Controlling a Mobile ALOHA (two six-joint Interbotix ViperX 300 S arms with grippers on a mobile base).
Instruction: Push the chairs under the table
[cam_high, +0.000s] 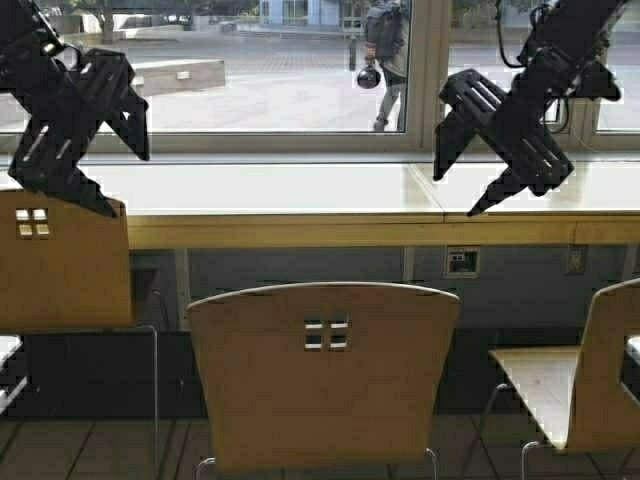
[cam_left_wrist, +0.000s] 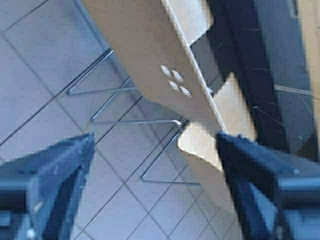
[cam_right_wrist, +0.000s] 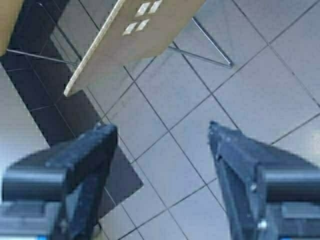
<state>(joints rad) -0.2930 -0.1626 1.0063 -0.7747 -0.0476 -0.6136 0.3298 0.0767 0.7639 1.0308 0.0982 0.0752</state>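
Note:
Three tan plywood chairs stand pulled out before the long pale table (cam_high: 300, 205): a left chair (cam_high: 60, 265), a middle chair (cam_high: 325, 375) and a right chair (cam_high: 580, 385). My left gripper (cam_high: 125, 182) is open and empty, raised in front of the table's left end, with its lower fingertip at the top edge of the left chair's back. My right gripper (cam_high: 455, 193) is open and empty, raised in front of the table right of the middle chair. The left wrist view shows the left gripper (cam_left_wrist: 155, 145) above a chair back (cam_left_wrist: 175, 80). The right wrist view shows the right gripper (cam_right_wrist: 162, 130) over floor tiles near a chair (cam_right_wrist: 135, 30).
A window runs behind the table; a person (cam_high: 388, 50) walks outside. A dark wall panel with a socket (cam_high: 461, 262) lies under the table. The floor is grey tile (cam_right_wrist: 200, 100). The chairs' thin metal legs (cam_left_wrist: 125, 120) stand on it.

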